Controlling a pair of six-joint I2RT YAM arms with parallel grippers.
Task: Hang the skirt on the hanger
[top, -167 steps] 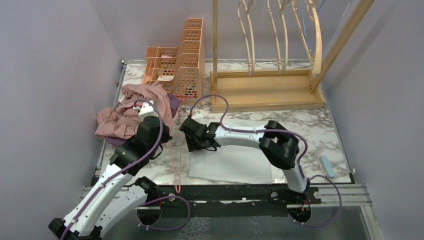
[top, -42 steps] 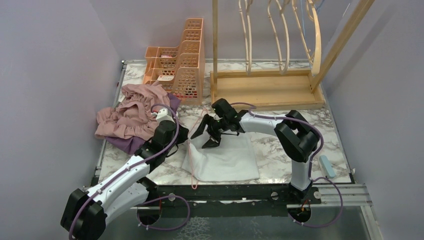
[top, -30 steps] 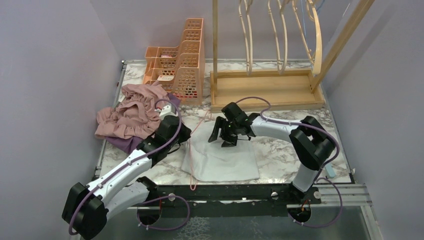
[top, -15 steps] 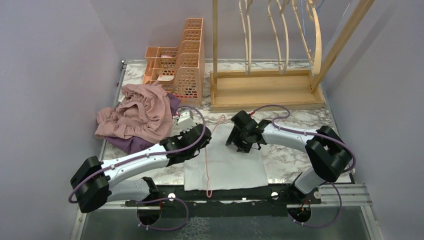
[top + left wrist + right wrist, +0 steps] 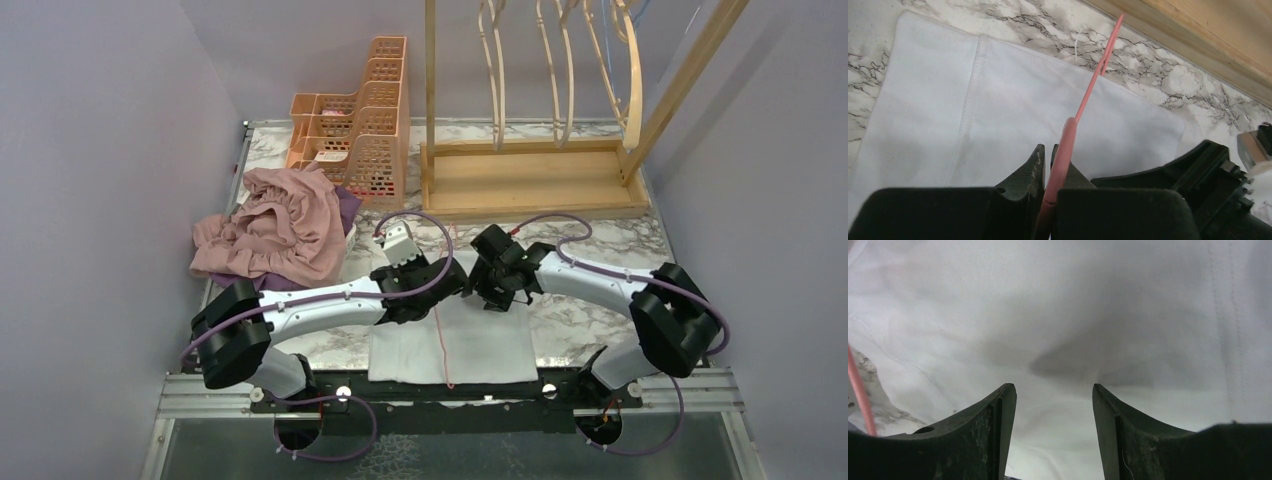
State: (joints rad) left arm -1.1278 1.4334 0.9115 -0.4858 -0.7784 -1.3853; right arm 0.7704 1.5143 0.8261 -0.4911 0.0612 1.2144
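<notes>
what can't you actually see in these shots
Top view: the skirt's far edge, under both arms.
Left wrist: the hanger's near end, out of sight past the left gripper's fingers.
Right wrist: whether the right gripper touches fabric; skirt edges cut off by the frame.
Top view: basket contents, too small.

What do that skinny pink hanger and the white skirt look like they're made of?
The hanger looks like smooth moulded plastic: thin, straight and one even pink. The skirt seems to be a matte woven cloth, perhaps cotton, judging by its stitched seam lines and soft creases.
</notes>
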